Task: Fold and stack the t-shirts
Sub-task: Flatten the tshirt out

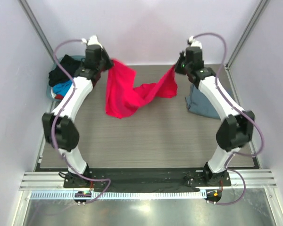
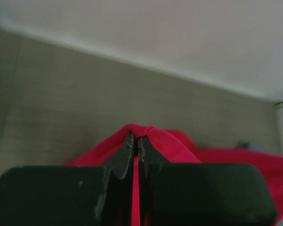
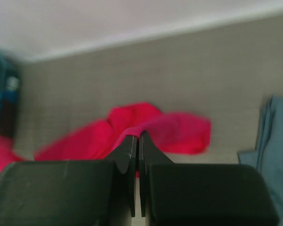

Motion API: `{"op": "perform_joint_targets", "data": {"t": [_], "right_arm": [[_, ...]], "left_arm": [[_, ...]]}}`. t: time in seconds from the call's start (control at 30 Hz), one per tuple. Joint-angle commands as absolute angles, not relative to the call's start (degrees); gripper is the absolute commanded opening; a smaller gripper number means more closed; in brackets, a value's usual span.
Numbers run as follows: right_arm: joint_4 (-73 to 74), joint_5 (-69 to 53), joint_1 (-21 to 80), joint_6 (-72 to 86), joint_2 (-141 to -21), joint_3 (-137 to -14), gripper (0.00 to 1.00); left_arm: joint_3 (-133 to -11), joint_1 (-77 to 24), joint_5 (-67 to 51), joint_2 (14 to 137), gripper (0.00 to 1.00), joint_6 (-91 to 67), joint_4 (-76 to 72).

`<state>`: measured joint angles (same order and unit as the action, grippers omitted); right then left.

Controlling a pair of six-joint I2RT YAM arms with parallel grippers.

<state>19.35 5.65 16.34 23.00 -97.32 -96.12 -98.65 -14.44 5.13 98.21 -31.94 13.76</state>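
Note:
A bright red-pink t-shirt (image 1: 127,92) hangs over the far half of the table, stretched between both grippers. My left gripper (image 1: 109,63) is shut on its left corner; the wrist view shows the cloth (image 2: 179,143) pinched at the fingertips (image 2: 137,141). At the right, my right gripper (image 1: 178,66) is shut on the other corner, with cloth (image 3: 179,132) bunched over its tips (image 3: 137,140). The shirt's middle sags, and its lower left part drapes toward the table. A folded slate grey-blue t-shirt (image 1: 205,103) lies flat at the right, partly under the right arm.
A pile of black, bright blue and red shirts (image 1: 63,80) sits in a bin at the far left edge. The wooden tabletop (image 1: 146,141) is bordered by white walls and metal corner posts. The grey-blue shirt (image 3: 273,141) lies just right of the right gripper.

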Motion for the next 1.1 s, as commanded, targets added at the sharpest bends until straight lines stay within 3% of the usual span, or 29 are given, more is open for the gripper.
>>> {"op": "perform_joint_targets", "data": {"t": [0.0,0.17,0.4,0.9,1.07], "right_arm": [[16.00,1.07,12.14,28.29,-100.18,-93.43,0.01],[15.13,-2.11,10.02,29.18,-102.40,-90.28,0.01],[12.83,-2.55,10.02,28.13,-93.79,-83.59,0.01],[12.91,-15.37,10.72,26.10,-45.66,-73.13,0.01],[15.19,-14.33,10.72,26.37,-35.78,-74.00,0.01]], "left_arm": [[-99.41,-9.33,5.38,97.11,0.00,-30.14,17.22],[-94.14,-6.86,1.58,93.01,0.00,-28.92,15.13],[-91.76,-6.77,-2.81,83.68,0.00,-29.62,15.55],[-89.48,-8.09,-9.92,44.76,0.00,-36.56,16.61],[-88.94,-8.09,-10.28,34.82,0.00,-38.67,16.61]]}}
